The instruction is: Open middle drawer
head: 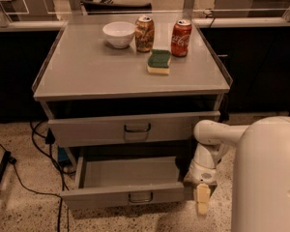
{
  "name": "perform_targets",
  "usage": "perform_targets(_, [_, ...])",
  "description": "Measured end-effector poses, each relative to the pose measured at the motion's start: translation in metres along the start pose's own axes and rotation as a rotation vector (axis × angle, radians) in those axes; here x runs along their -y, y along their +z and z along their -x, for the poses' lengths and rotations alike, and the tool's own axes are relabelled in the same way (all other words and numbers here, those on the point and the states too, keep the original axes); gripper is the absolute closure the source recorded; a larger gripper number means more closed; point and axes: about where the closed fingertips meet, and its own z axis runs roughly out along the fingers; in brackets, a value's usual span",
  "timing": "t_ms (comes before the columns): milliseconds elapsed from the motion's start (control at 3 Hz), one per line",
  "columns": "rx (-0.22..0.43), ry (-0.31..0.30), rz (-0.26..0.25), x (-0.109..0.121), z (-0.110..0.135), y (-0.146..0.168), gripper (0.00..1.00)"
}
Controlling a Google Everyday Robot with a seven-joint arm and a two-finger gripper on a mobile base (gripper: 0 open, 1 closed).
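The middle drawer [106, 193] is a grey metal drawer with a small dark wire handle [140, 197] at the centre of its front. It stands pulled well out from the cabinet, and its bare inside shows. My gripper [202, 203] hangs from the white arm [212, 138] and points down. It sits against the right end of the drawer's front, away from the handle. The upper drawer [130, 128], with a taller front and its own handle, sits just above and sticks out a little. Any drawer below is hidden.
On the grey cabinet top [87, 71] stand a white bowl [119, 34], two cans [144, 33] [181, 37] and a green-yellow sponge [159, 62]. Black cables [24, 178] lie on the speckled floor at left. My white body [268, 178] fills the lower right.
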Motion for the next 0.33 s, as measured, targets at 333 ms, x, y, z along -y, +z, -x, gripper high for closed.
perform_targets(333, [0.000,0.000,0.000,0.0000,0.0000,0.0000,0.00])
